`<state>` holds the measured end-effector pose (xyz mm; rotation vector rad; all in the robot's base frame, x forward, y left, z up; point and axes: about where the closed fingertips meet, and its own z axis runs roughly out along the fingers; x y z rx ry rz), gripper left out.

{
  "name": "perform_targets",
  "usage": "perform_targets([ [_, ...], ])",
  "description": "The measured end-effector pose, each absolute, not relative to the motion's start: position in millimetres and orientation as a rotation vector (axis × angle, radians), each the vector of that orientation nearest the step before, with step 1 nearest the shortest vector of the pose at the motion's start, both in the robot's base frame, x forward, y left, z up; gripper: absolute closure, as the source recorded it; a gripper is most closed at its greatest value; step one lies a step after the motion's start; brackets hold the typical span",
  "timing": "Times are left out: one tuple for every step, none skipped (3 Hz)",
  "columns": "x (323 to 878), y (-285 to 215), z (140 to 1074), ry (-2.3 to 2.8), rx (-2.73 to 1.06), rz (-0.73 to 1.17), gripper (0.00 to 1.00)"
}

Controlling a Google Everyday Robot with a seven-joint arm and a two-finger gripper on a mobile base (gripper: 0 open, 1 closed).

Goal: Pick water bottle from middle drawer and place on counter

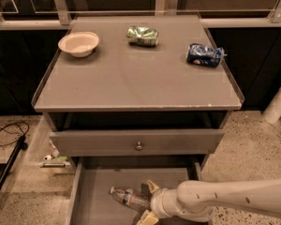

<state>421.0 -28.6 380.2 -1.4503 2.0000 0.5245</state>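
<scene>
The water bottle (127,197) lies on its side on the floor of the open middle drawer (96,191), cap to the left. My gripper (147,201) reaches in from the right, its pale fingers (152,187) spread open on either side of the bottle's right end, not closed on it. The counter (136,74) is the grey cabinet top above, with a thin raised rim.
On the counter sit a white bowl (78,43) at back left, a crushed green can (142,35) at back middle and a crushed blue can (205,55) at right. A closed drawer front with a knob (139,146) is above the open drawer. Cables (9,134) lie on the floor left.
</scene>
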Motion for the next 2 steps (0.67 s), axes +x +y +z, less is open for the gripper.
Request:
perform_targets([
  [419.6,-26.0,367.8,2.017,-1.434,0.512,0.0],
  [419.8,-26.1,367.7,2.017,-1.433,0.511,0.19],
])
